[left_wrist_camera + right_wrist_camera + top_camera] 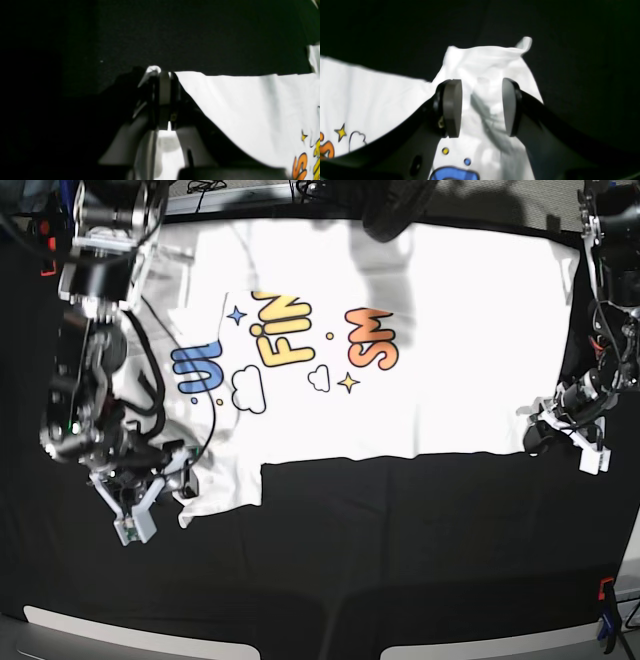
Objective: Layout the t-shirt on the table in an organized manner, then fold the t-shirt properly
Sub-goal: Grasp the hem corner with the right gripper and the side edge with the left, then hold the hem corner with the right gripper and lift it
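The white t-shirt (pixel 440 330) lies print side up across the far half of the black table (pixel 400 560). My left gripper (pixel 163 74) is shut on the shirt's corner, and a small tip of white fabric sticks out past its fingertips. In the base view that gripper (pixel 535 430) sits at the shirt's near right corner. My right gripper (pixel 481 107) stands open over a rumpled sleeve (pixel 485 62), both pads high above the fabric. The base view shows it (pixel 185 480) at the shirt's near left sleeve.
A red clamp (pixel 603 588) and a blue clamp (pixel 600 630) sit on the table's right edge. Black cloth stretches along the near side below the shirt. Cables and arm bases crowd the far corners.
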Available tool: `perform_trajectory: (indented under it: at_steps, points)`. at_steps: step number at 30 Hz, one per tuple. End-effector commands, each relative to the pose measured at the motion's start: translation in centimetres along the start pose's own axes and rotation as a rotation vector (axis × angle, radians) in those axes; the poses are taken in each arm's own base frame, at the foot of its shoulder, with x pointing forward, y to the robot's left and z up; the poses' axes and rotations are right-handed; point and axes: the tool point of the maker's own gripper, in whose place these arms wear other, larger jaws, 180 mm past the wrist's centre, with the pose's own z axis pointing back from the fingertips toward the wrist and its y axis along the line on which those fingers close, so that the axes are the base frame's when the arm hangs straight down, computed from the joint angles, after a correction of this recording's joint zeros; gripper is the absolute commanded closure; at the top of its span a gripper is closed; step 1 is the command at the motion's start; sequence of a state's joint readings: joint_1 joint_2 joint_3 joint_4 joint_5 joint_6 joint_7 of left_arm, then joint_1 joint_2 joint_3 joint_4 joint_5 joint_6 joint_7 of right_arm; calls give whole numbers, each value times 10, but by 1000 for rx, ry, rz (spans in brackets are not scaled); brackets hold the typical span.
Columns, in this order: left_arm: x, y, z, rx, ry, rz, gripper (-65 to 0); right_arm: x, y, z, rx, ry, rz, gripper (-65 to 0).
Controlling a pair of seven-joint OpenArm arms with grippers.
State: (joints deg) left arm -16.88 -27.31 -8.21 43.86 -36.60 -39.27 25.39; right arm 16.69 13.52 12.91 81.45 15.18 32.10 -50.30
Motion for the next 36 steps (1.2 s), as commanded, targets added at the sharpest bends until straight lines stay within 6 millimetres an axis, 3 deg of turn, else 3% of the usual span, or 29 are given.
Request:
perform_trajectory:
  at_steps: [1, 11, 18, 26, 36]
  points:
    - [26, -1, 3, -12, -66, -21, 0, 23, -10, -1, -16, -49, 3, -251]
    - [26, -1, 3, -12, -65, -21, 0, 27, -67, -59, -124, 107, -107, -251]
    - [26, -1, 3, -12, -66, -21, 0, -17, -59, -77, -96, 219, -124, -252]
    - [26, -1, 3, -12, -65, -21, 0, -35, -55, -78, -91, 243, -131, -252]
    - [28, 0, 3, -12, -73, -21, 0, -34, -49, -79, -63, 230, -172, -252]
